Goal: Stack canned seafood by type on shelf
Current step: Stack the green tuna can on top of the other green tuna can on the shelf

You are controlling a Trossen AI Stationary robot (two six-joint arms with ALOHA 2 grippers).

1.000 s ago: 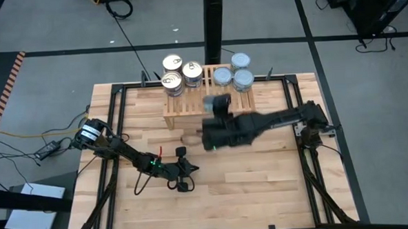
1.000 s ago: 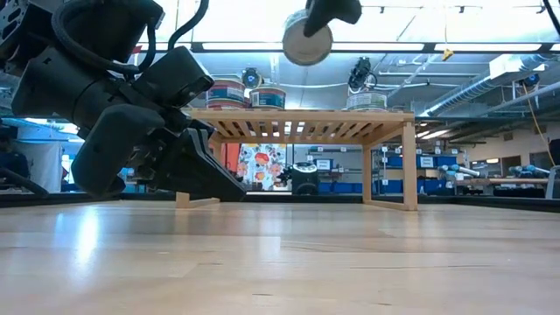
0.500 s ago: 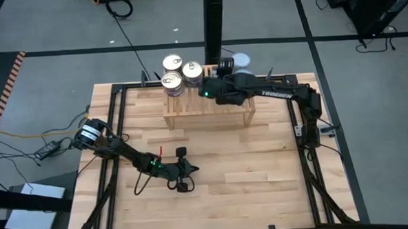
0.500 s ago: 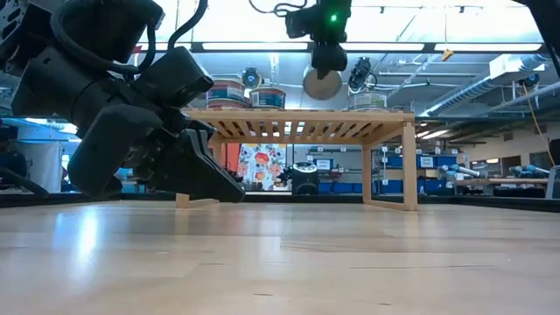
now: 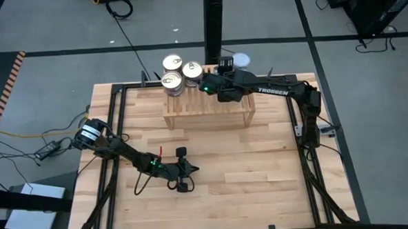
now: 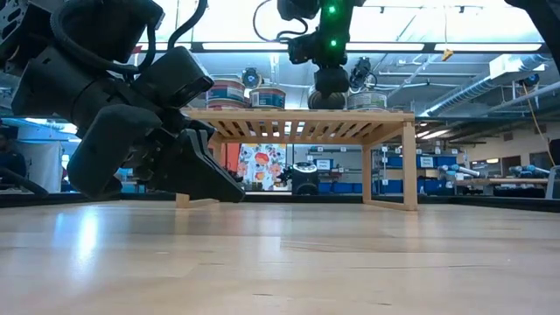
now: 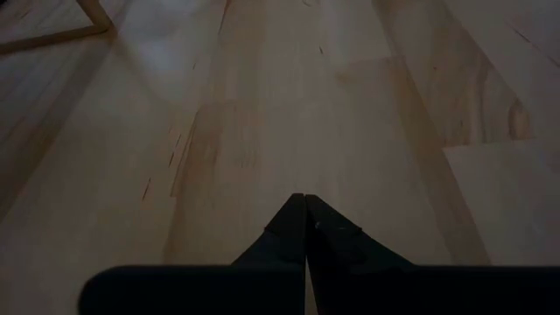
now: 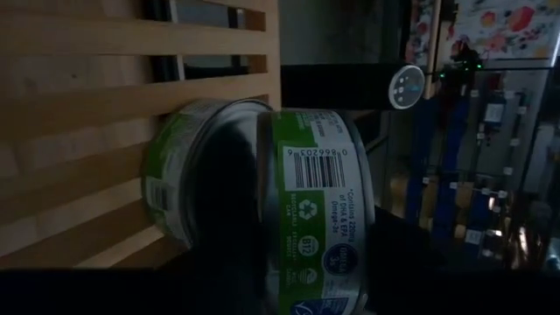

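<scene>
Pale natural wood is seen on the shelf (image 5: 190, 107) and on the plank-patterned tabletop (image 5: 248, 175). Gold-cream lids are shown on three tins (image 5: 181, 71); a pale silver-blue lid is shown on another tin (image 5: 241, 60). A green-and-white label with a black barcode is carried by the nearest tin (image 8: 315, 210).

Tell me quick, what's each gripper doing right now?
Left gripper: shut, empty, low over the table.
Right gripper: over the shelf, part open around a green-labelled tin.

Ceiling strip lights (image 6: 367, 46) glare in the low view; both wrist views are dim, their near foregrounds blurred.
</scene>
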